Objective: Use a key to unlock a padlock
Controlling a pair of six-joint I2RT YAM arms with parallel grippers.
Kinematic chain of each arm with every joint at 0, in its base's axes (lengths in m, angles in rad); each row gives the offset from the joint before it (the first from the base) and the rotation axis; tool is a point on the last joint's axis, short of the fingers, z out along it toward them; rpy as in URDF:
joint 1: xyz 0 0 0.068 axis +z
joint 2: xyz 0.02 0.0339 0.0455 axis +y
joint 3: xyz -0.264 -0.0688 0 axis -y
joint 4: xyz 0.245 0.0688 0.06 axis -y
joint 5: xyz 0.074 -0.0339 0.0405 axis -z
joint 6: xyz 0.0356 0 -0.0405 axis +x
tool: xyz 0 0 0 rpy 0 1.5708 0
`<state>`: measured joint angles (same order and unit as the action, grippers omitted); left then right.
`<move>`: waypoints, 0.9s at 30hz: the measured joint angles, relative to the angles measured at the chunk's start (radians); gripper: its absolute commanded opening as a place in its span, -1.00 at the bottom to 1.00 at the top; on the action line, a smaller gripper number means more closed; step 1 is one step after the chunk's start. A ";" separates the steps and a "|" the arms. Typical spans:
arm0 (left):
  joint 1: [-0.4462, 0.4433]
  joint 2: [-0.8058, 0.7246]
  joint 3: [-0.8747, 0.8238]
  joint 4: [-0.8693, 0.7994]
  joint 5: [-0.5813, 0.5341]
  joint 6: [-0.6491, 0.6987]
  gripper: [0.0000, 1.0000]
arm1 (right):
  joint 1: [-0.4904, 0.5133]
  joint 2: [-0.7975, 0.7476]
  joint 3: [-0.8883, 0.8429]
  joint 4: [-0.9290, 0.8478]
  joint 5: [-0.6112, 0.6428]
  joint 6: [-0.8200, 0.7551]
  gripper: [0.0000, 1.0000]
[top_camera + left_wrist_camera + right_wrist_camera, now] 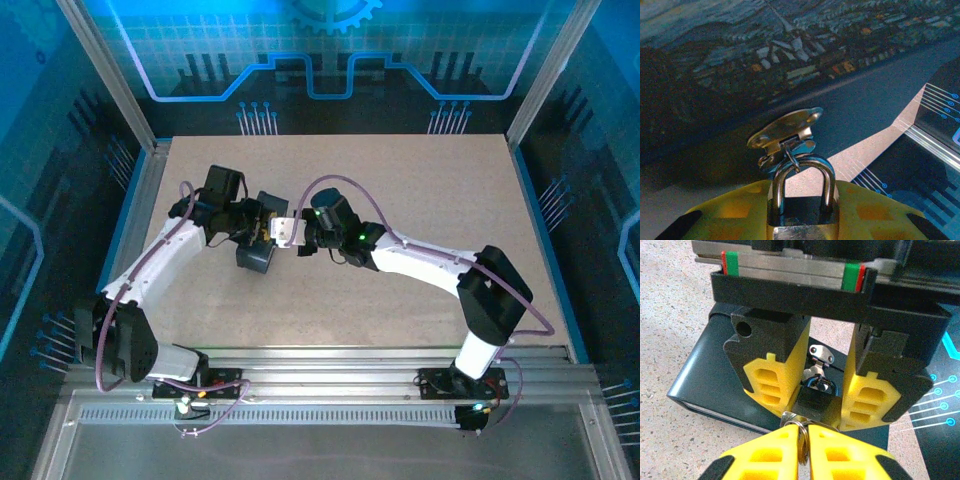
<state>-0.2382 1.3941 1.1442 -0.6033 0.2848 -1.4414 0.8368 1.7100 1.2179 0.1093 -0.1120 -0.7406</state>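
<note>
Padlock (812, 399) was held pinched in the left claw (801, 226) — its shackle hooked through the hasp (787, 127) of the dark blue tin box (705, 380). The right claw (802, 441) was pressed together on the key (799, 426) — just beneath the padlock.

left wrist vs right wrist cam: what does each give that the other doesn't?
Left wrist: the shackle close up, hooked through the hasp ring, below the box's patterned face.

Right wrist: the right gripper pinched shut on the key at the padlock's bottom end, and the front of the left gripper.

Both: the padlock held between the left gripper's yellow fingers, hanging from the hasp on the box.
</note>
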 measured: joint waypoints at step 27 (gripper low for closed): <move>0.000 0.000 0.000 0.037 -0.026 -0.027 -1.00 | -0.049 0.021 -0.159 0.372 -0.066 1.740 -1.00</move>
<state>-0.2382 1.3941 1.1439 -0.5667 0.2584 -1.4681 0.7876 1.7306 1.0584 0.4812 -0.1780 0.9993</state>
